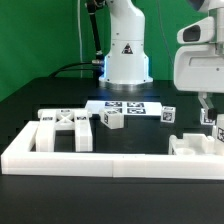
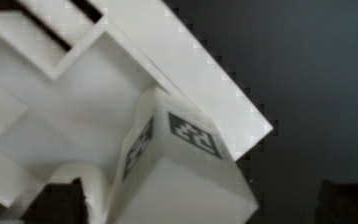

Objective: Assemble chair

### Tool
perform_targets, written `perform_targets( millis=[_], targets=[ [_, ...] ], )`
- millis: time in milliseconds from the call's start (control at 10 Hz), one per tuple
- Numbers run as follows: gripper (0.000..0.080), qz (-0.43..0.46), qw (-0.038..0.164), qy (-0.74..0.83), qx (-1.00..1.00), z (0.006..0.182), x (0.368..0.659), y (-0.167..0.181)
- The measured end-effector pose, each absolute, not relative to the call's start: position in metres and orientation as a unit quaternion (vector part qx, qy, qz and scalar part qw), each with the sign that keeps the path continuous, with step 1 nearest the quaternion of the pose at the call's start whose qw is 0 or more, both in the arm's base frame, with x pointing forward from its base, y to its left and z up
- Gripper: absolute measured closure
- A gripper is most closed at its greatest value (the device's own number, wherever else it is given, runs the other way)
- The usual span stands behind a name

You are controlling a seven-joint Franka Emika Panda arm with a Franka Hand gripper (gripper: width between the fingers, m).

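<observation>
In the exterior view my gripper (image 1: 206, 104) hangs at the right, above a white chair part (image 1: 193, 144) that lies by the right end of the white fence. In the wrist view a white piece with a black tag (image 2: 190, 150) stands between my two dark fingers (image 2: 60, 200), with a gap on each side. The gripper (image 2: 202, 208) is open and holds nothing. A larger white part with slanted rails (image 2: 149, 60) lies behind it. A flat white frame with a cross brace (image 1: 62, 126) lies at the exterior view's left. Two small tagged blocks (image 1: 111, 120) (image 1: 168, 116) lie near the middle.
A white U-shaped fence (image 1: 100, 160) runs along the front and both sides of the work area. The marker board (image 1: 125, 106) lies in front of the robot base (image 1: 125, 62). The tabletop is black, with a green backdrop behind.
</observation>
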State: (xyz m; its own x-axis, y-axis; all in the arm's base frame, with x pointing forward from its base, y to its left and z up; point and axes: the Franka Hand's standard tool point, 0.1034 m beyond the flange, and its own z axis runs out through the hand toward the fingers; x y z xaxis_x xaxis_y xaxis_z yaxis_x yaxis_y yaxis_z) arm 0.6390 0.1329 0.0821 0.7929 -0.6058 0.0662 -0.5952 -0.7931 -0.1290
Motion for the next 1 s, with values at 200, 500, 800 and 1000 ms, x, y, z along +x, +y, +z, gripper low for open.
perform_targets(
  millis=[200,500,800,1000],
  targets=[
    [0.0151,-0.056,0.045,0.247,-0.966,0.0817,0.639,0.1323],
    [0.0151,-0.064,0.023,0.085,-0.994,0.0806,0.639,0.13],
    [0.0151,-0.067,0.01,-0.051,-0.996,0.0808,0.6399,0.1264],
    [0.0151,-0.067,0.005,-0.106,-0.992,0.08,0.6404,0.1229]
  ],
)
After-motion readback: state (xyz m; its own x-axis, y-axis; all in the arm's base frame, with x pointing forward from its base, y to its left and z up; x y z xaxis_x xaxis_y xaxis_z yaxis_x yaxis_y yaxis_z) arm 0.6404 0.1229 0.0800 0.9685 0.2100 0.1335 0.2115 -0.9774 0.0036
